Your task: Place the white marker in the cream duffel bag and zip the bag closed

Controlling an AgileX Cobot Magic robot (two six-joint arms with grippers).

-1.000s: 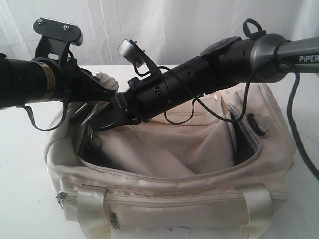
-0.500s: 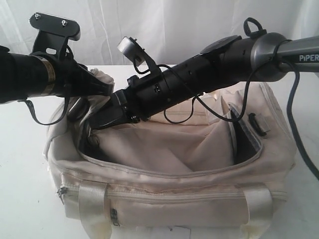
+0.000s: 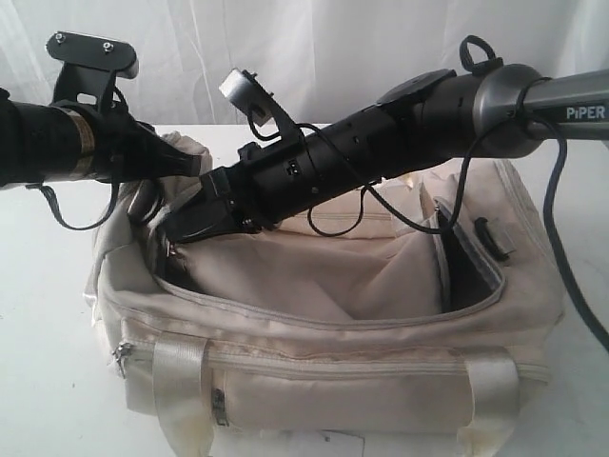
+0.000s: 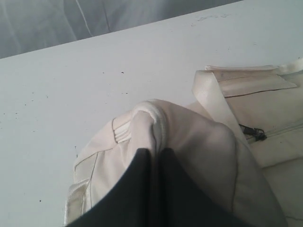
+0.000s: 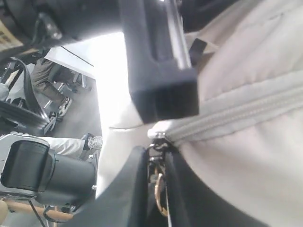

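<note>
Your cream duffel bag (image 3: 343, 400) sits on the white table (image 3: 43, 381), its top gaping open. At the bag's far left end, your left gripper (image 4: 154, 152) is pinched together on a fold of its fabric. Just right of it, your right gripper (image 5: 156, 156) is clamped on the zipper pull (image 5: 159, 140). The white marker cannot be seen.
</note>
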